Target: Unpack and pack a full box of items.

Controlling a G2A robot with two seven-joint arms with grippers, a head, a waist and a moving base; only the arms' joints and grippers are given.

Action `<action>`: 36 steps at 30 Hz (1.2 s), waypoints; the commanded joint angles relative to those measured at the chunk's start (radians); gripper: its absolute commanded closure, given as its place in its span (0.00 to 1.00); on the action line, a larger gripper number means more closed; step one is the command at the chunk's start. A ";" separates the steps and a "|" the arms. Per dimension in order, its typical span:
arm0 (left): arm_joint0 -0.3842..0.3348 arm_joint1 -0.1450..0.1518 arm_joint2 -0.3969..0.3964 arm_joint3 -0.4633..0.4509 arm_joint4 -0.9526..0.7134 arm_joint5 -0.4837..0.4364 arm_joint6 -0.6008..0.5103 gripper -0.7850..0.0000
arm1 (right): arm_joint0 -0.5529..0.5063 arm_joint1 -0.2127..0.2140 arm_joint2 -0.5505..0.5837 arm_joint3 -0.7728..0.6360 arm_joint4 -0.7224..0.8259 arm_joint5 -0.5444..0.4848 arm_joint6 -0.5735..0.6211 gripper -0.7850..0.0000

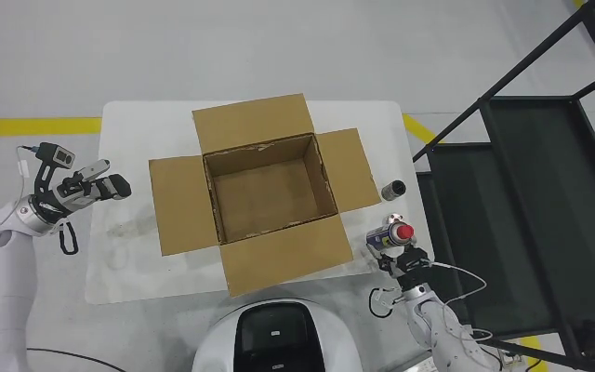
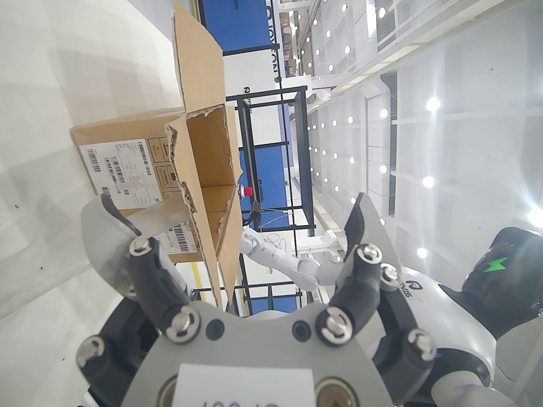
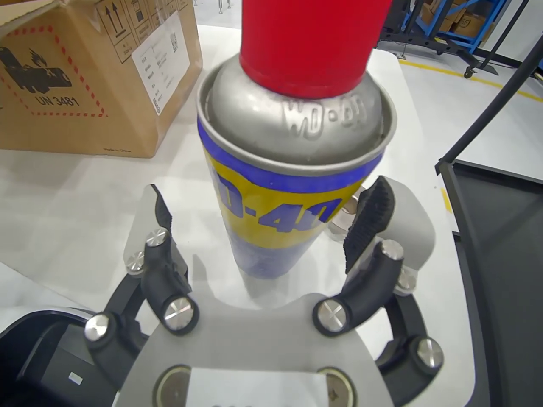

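Observation:
An open cardboard box (image 1: 251, 121) stands in the middle of the white table (image 1: 130, 260), all its flaps spread out and its brown floor bare. A blue-and-yellow spray can (image 1: 390, 232) with a red cap stands upright on the table off the box's front right corner. My right gripper (image 1: 402, 256) is open around the can (image 3: 288, 163), one finger on each side, with a gap showing at one finger (image 3: 157, 213). My left gripper (image 1: 119, 186) hangs open and holds nothing at the table's left edge, facing the box's labelled side (image 2: 127, 137).
A small dark cylinder (image 1: 393, 190) stands on the table to the right of the box, beyond the can. A black metal rack (image 1: 521, 186) stands close against the table's right side. Bare table surface lies left of the box.

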 commanded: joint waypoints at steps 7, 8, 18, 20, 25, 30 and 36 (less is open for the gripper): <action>0.000 0.000 0.000 0.000 0.000 0.000 0.000 0.00 | -0.003 -0.002 0.008 -0.023 0.017 0.002 -0.031 1.00; 0.000 0.000 0.000 0.000 0.000 0.000 0.000 0.00 | -0.009 -0.002 0.010 -0.034 0.023 -0.001 -0.037 1.00; 0.000 0.000 0.000 0.000 0.000 0.000 0.000 0.00 | -0.129 0.021 0.083 -0.392 -0.042 -0.056 0.006 1.00; 0.000 0.000 0.000 0.000 0.000 0.000 0.000 0.00 | -0.159 0.026 0.109 -0.495 -0.052 -0.051 0.051 1.00; 0.000 0.000 0.000 0.000 0.000 0.000 0.000 0.00 | -0.178 0.033 0.141 -0.675 -0.072 -0.071 0.175 1.00; 0.000 0.000 0.000 0.000 0.000 0.000 0.000 0.00 | -0.091 0.034 0.106 -0.700 -0.149 -0.083 0.323 1.00; 0.000 0.000 0.000 0.000 0.000 0.000 0.000 0.00 | -0.033 0.034 0.071 -0.717 -0.263 -0.046 0.482 1.00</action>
